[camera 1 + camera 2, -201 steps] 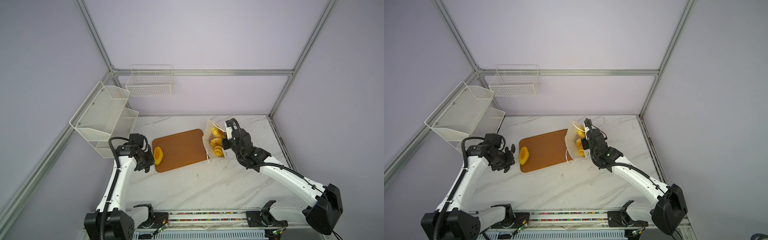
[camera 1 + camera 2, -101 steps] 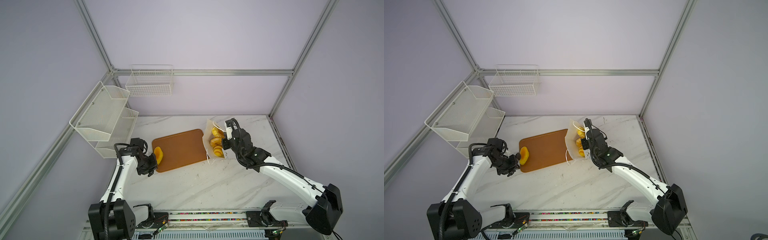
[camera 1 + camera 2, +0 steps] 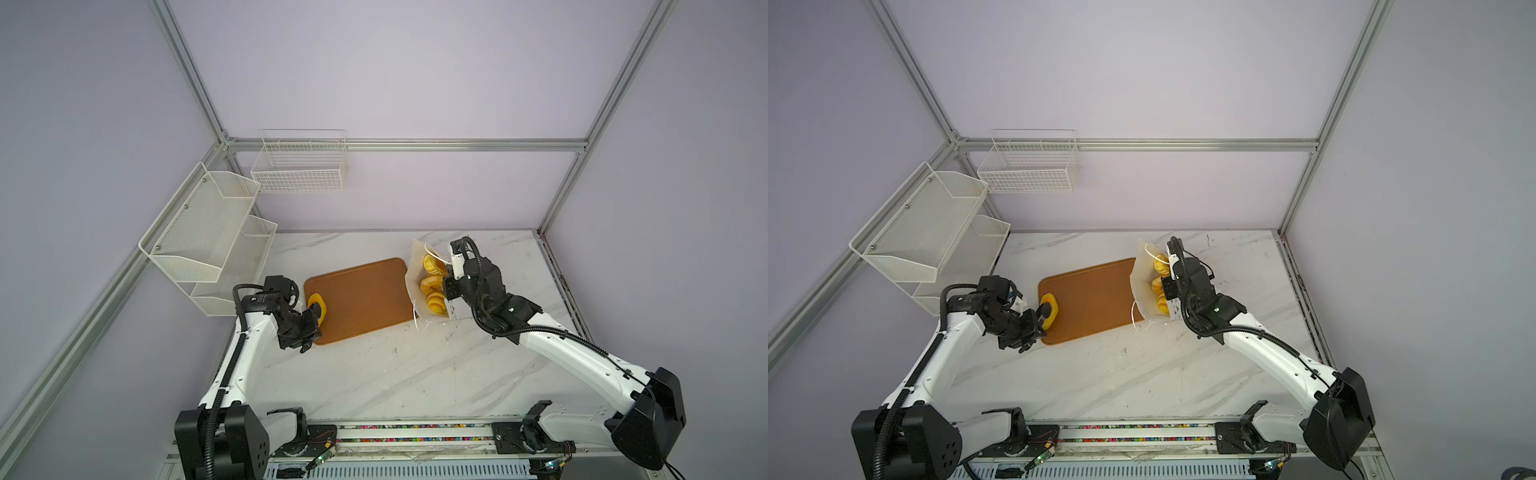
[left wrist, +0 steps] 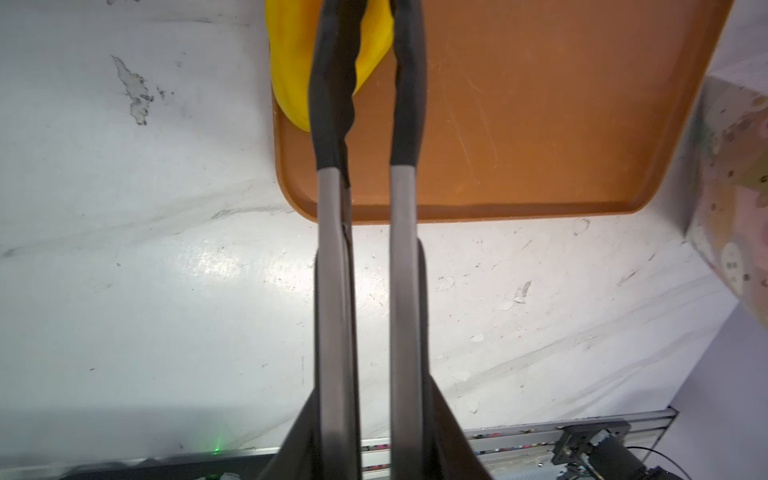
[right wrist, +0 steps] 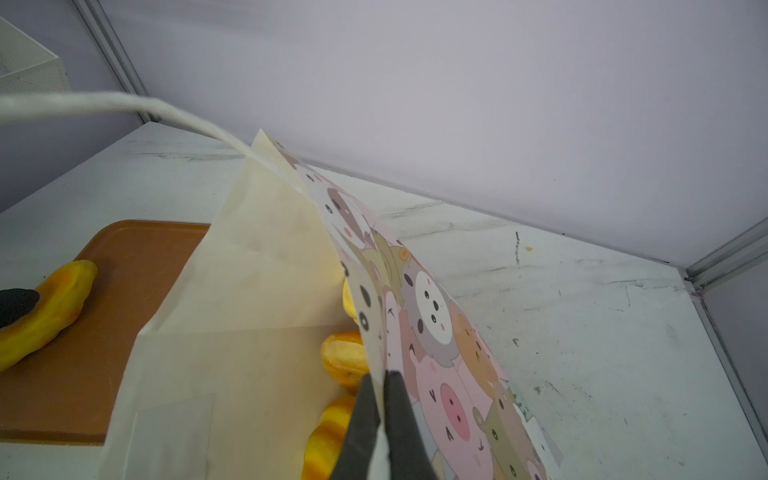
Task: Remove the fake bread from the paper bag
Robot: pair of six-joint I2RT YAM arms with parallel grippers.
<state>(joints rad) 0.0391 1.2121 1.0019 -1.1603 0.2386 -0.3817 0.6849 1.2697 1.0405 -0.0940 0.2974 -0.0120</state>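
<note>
Mid-unload: left gripper [image 4: 368, 25] fingers [image 4: 332, 83] barely apart at loaf [image 3: 1050, 299] on tray [image 4: 519, 124], grip unclear; right gripper [image 5: 380, 380] pinches bag [image 5: 436, 332] rim. Nxt: let go, reach into bag w/o crushing.

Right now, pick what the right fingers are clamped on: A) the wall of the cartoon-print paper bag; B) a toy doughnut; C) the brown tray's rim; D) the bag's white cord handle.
A: in the right wrist view the right fingers pinch the printed wall of the paper bag, with the toy pastries lying loose inside.
</note>
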